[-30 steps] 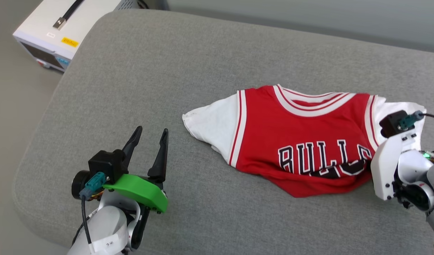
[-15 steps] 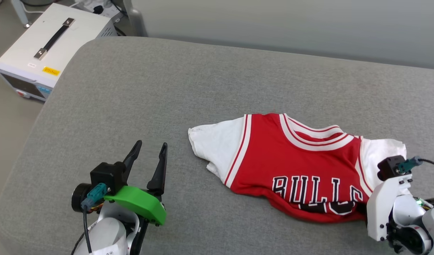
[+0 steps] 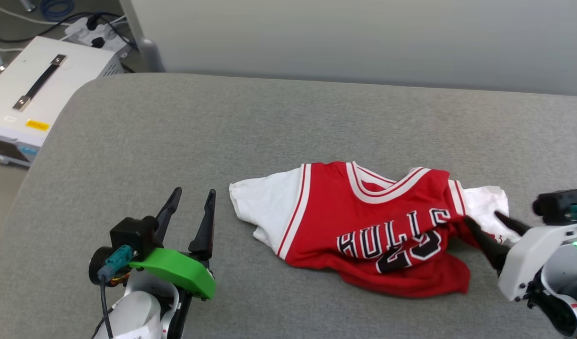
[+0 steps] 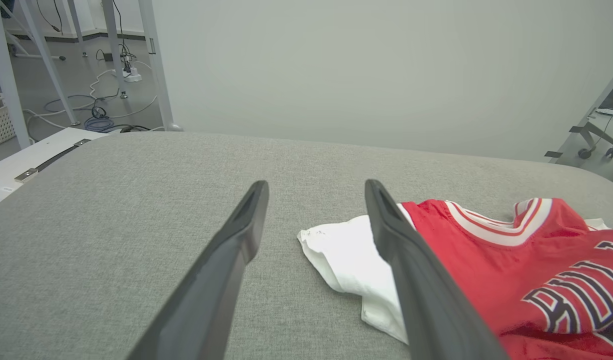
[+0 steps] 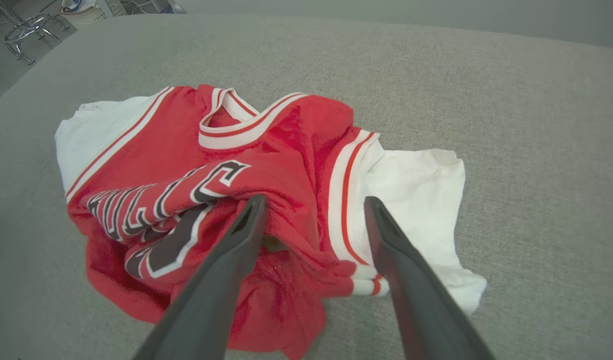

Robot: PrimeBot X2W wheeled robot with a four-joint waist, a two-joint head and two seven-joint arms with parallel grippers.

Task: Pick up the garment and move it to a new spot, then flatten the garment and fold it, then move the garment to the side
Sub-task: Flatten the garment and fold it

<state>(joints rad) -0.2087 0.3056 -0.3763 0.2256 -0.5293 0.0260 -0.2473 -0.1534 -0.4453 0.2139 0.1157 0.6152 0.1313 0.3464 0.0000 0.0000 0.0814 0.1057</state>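
Though the garment (image 3: 326, 212) lies crumpled, it legibly reads "BULLS" and 23.

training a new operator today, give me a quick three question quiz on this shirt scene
1. True or false: the right gripper is shut on the red Bulls jersey.
2. The jersey lies: A) smoothed flat, B) rumpled, lettering creased, C) neatly folded.
3. What does the left gripper hold?
Key: 1 false, its jaws stand open at the jersey's sleeve end; 2 B; 3 nothing, it is open above the grey cushion.
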